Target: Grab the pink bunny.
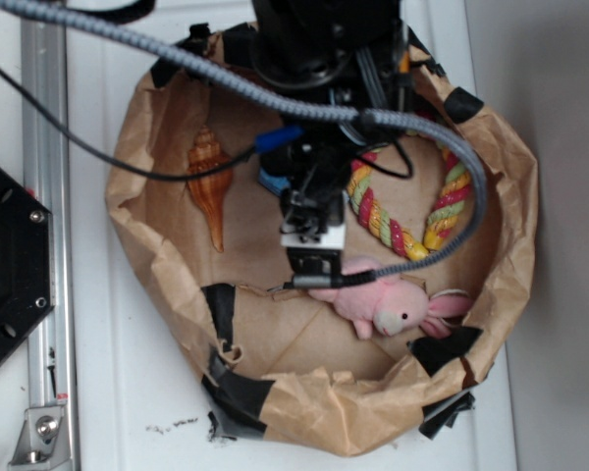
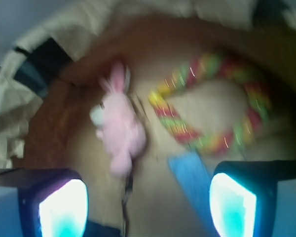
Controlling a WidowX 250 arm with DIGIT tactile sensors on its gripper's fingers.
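Note:
The pink bunny (image 1: 388, 304) lies on its side on the floor of a brown paper basin (image 1: 137, 206), near the front right, ears pointing right. In the blurred wrist view the pink bunny (image 2: 119, 128) lies ahead and left of centre, beyond the fingers. My gripper (image 1: 316, 270) hangs just left of the bunny's rear, above the basin floor. In the wrist view my gripper (image 2: 148, 202) is open, its two glowing pads (image 2: 63, 207) wide apart, with nothing between them.
A multicoloured rope ring (image 1: 412, 211) lies behind the bunny, to its right in the wrist view (image 2: 212, 103). An orange spiral shell (image 1: 209, 182) lies at the left. A flat blue piece (image 2: 190, 173) lies near the right finger. Black-taped paper walls ring the basin.

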